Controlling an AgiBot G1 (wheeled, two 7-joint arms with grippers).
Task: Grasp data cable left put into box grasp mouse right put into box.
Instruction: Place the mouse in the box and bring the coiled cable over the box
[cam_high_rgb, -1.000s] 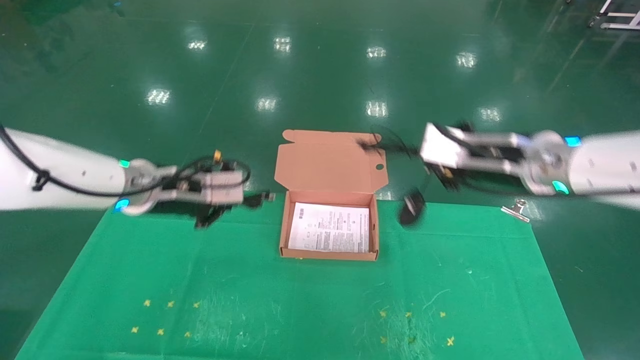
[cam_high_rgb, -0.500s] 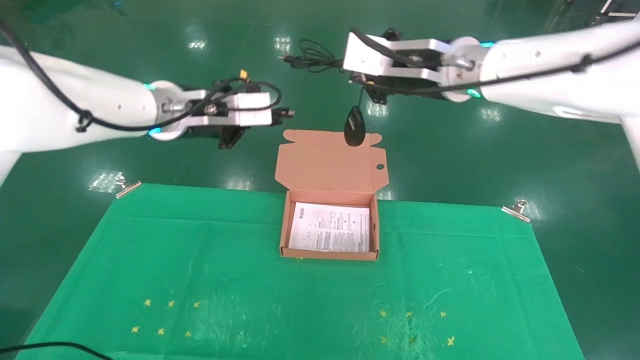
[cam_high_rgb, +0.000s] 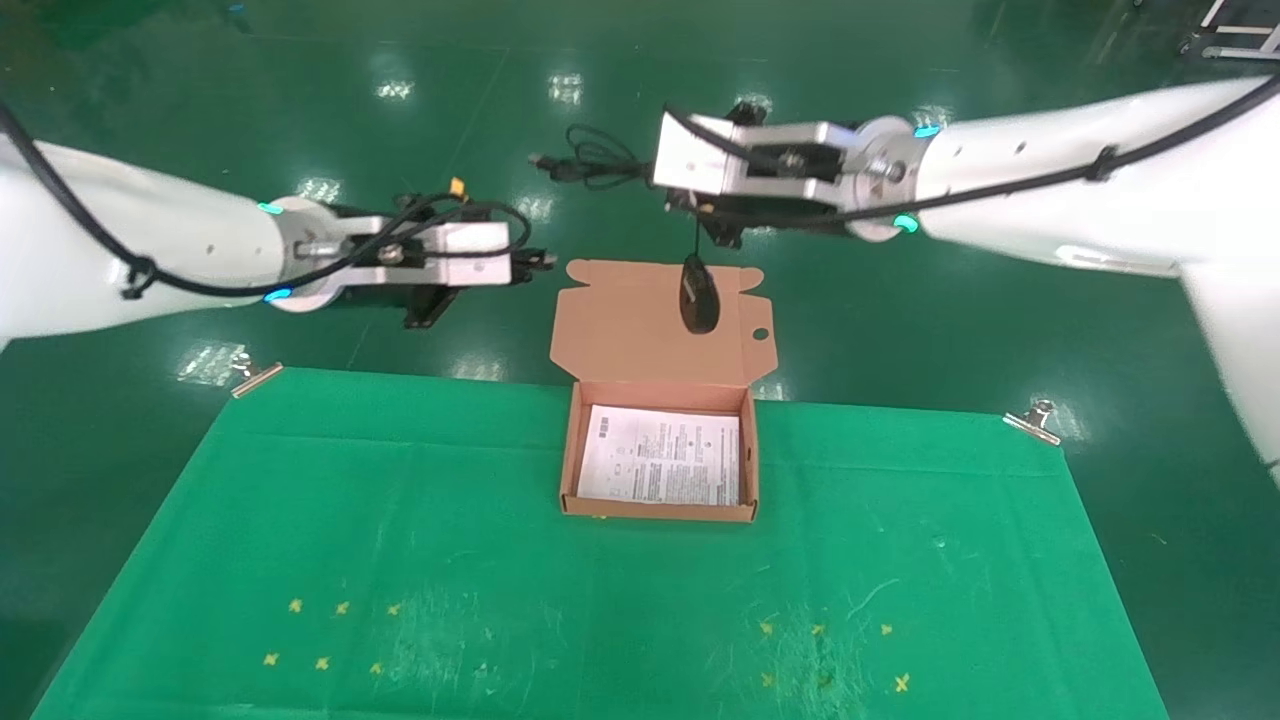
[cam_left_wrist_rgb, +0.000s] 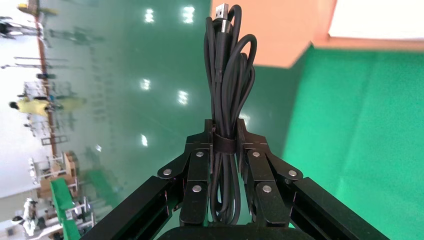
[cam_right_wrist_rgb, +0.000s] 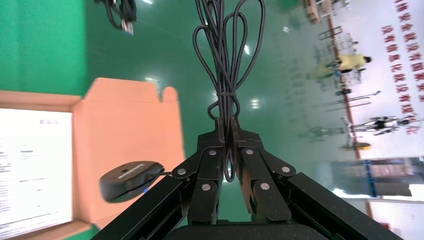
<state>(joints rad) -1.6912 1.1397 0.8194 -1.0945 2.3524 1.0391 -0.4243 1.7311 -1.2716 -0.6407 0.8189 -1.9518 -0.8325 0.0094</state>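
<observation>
Left hand (cam_left_wrist_rgb: 224, 150) clamped on the data cable (cam_left_wrist_rgb: 226, 75) bundle, left of the box (cam_high_rgb: 660, 505) flap. Right hand (cam_right_wrist_rgb: 226, 145) pinching the mouse's cord (cam_right_wrist_rgb: 227, 50); mouse (cam_high_rgb: 698, 295) dangling above the flap. Risk: swinging past the box, landing outside; cord slipping loose.

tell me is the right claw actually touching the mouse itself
Apart. The right wrist view shows the right claw pinching only the bundled cord, while the mouse dangles off to one side, clear of the fingers.

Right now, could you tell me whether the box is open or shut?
Open: the box has its lid folded back, showing a printed sheet inside.
</observation>
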